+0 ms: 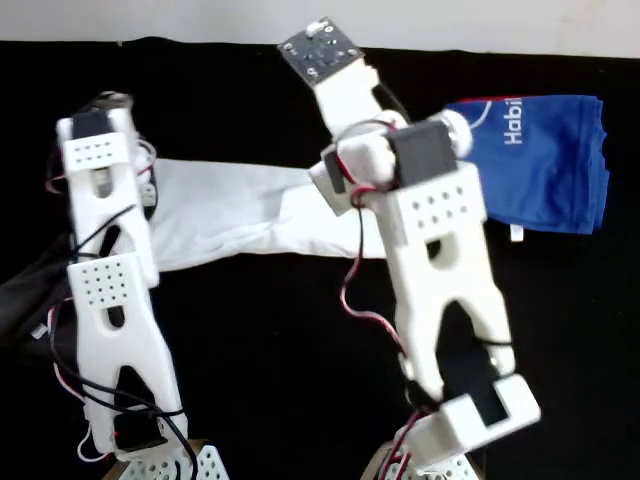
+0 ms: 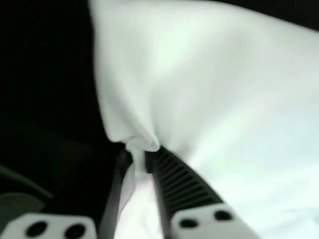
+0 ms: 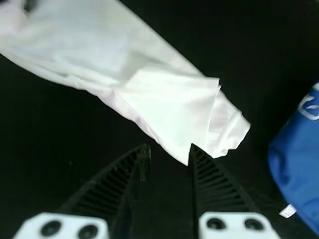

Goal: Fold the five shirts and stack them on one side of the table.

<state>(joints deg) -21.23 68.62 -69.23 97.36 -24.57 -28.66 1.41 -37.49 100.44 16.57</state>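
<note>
A white shirt [image 1: 250, 215] lies stretched in a long band across the middle of the black table. My left gripper [image 2: 139, 157] is shut on a bunched edge of the white shirt [image 2: 209, 89] at its left end. My right gripper [image 3: 167, 154] hangs open just off the other end of the white shirt [image 3: 174, 107], with nothing between its fingers. A blue shirt [image 1: 545, 160] lies folded at the far right of the table, and its edge, the blue shirt [image 3: 299, 164], appears beside my right gripper.
A dark garment [image 1: 25, 290] is heaped at the table's left edge behind the left arm. The black table [image 1: 280, 350] lies bare in front of the white shirt. A pale wall runs along the far edge.
</note>
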